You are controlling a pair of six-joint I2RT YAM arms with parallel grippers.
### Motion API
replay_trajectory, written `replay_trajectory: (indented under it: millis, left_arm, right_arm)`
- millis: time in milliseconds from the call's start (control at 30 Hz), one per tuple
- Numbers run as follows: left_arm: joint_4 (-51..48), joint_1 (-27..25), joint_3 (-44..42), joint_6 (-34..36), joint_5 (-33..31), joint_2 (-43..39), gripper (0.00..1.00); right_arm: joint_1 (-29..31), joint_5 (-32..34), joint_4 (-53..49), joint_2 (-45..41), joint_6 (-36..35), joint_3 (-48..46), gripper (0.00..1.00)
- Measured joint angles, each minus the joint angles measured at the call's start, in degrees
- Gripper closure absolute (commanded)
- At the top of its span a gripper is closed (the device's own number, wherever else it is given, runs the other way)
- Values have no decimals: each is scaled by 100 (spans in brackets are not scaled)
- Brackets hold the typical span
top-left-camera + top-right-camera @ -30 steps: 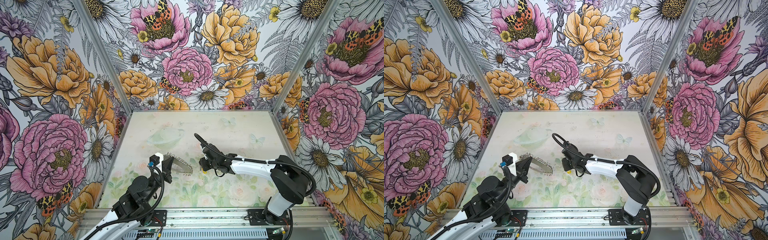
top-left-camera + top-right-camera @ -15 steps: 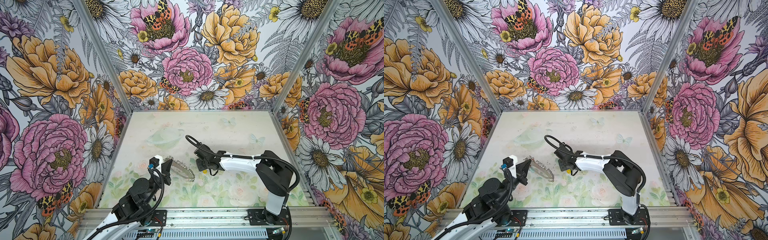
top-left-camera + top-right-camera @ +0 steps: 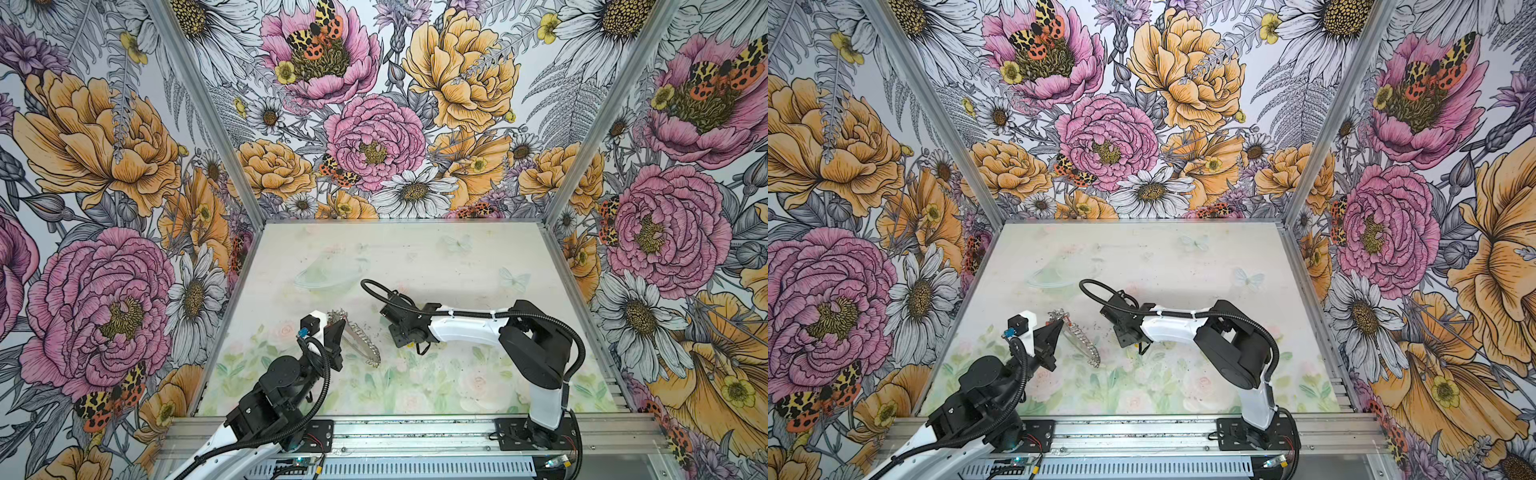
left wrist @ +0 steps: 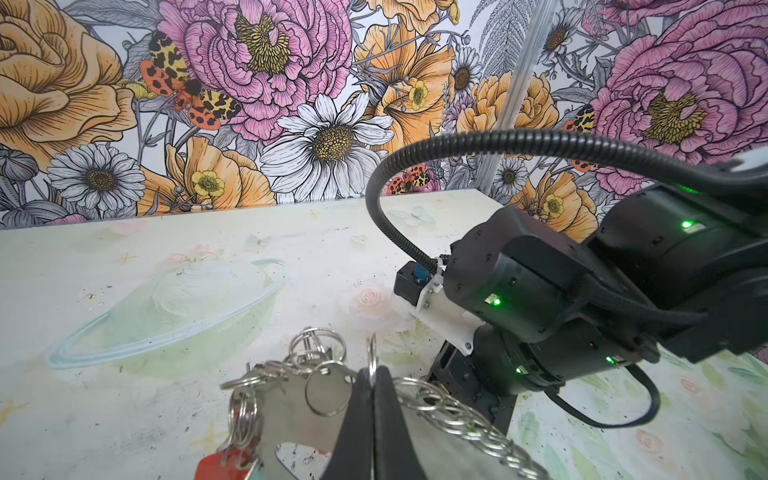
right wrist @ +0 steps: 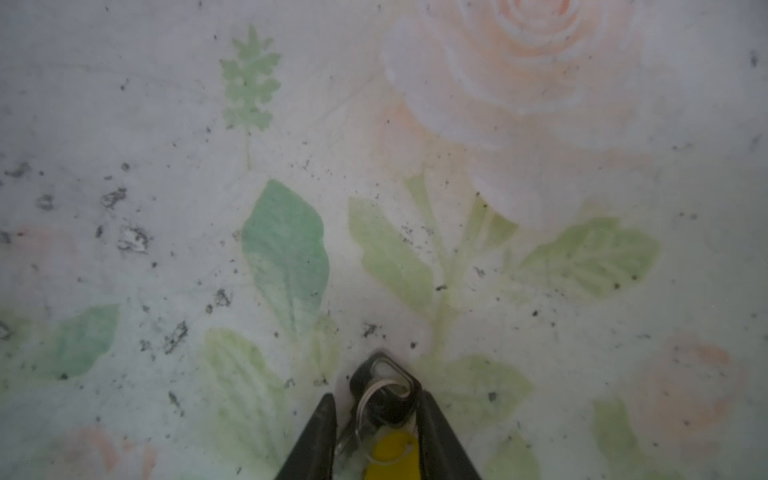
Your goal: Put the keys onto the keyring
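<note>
The left claw (image 4: 372, 376) is clamped tight on the rim of the keyring (image 4: 291, 409), a grey hoop fringed with split rings (image 4: 451, 413). A red tag (image 4: 224, 463) hangs from one of them, cut off by the frame and unreadable. In both top views the keyring (image 3: 360, 343) (image 3: 1080, 341) sits tilted and edge-on (chain-like from there) over the surface (image 3: 457, 257), left of the middle and nearer the front edge. The right claw (image 5: 375, 397) points down at the surface just right of it. Its jaws are narrow, one on either side of a key (image 5: 386, 399) with a black head, a small ring (image 5: 360, 405) and a yellow tag (image 5: 390, 451). Whether they pinch the key I cannot tell. The yellow tag's face is too blurred to read.
</note>
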Motion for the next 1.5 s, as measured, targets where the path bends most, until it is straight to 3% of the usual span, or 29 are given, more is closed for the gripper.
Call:
replay_trajectory:
  millis: [267,900,1267,1400,1500]
  left_arm:
    - [2,11,0,0,0,0,100]
    - [24,11,-52,2,2,0,100]
    - [90,17,-81,2,2,2,100]
    - [90,17,-85,2,4,2,100]
    - [90,26,-85,2,4,2,100]
  right_arm:
    - [2,205,-35,-15,-42,17,88]
    - [39,774,-280,-109,-81,22,94]
    - [22,1091,-293,-275,-13,7,81]
    - [22,1078,-299,-275,-20,0,67]
    - [26,973,-302,-275,-55,0,62]
